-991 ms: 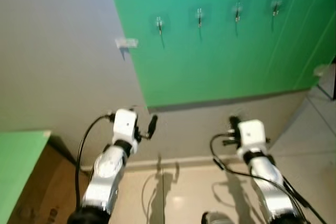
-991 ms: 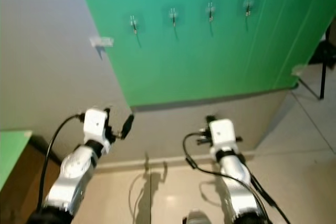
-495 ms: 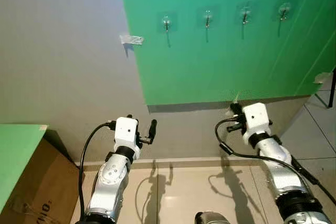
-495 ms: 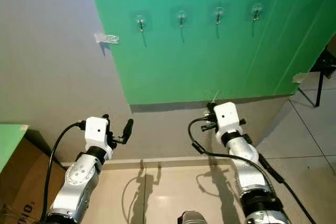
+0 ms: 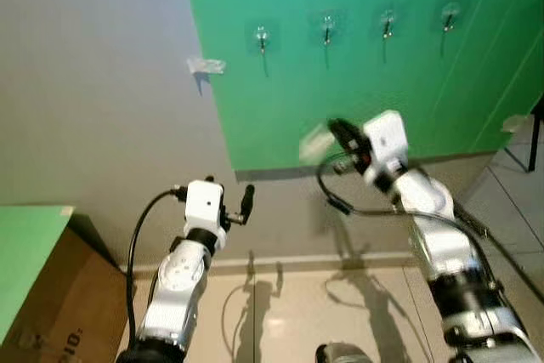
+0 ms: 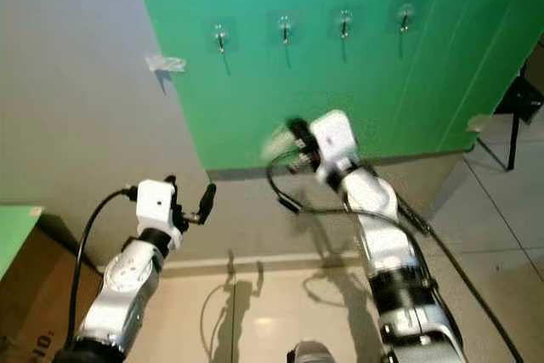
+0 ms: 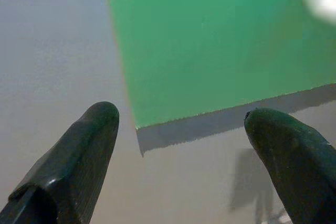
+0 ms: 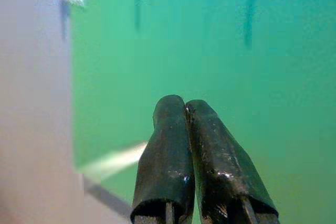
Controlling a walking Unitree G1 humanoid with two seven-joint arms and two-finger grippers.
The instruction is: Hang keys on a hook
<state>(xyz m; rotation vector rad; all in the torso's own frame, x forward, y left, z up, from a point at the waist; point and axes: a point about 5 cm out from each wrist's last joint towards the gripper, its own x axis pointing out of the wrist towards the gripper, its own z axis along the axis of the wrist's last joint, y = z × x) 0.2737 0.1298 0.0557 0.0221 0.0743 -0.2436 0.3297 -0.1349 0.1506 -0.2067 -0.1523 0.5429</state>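
Several small metal hooks (image 5: 326, 30) run in a row high on the green wall panel (image 5: 357, 99). My right gripper (image 5: 334, 128) is raised in front of the panel, below the hooks and blurred. In the right wrist view its fingers (image 8: 176, 145) are pressed shut, and a pale strip (image 8: 113, 159), seemingly the keys' tag, sticks out beside them. That tag (image 5: 314, 144) is a pale smear by the fingertips; the keys themselves cannot be made out. My left gripper (image 5: 245, 201) hangs low before the grey wall, open and empty (image 7: 181, 150).
A scrap of tape (image 5: 205, 65) sticks to the grey wall (image 5: 93, 108) left of the panel. A cardboard box with a green top (image 5: 38, 295) stands at lower left. Pale floor tiles (image 5: 289, 312) lie below, and a dark furniture leg (image 5: 535, 138) is at the right edge.
My right arm has lifted and swung left, from low by the panel's bottom edge up onto the green, carrying the pale tag. The left arm has stayed about where it was.
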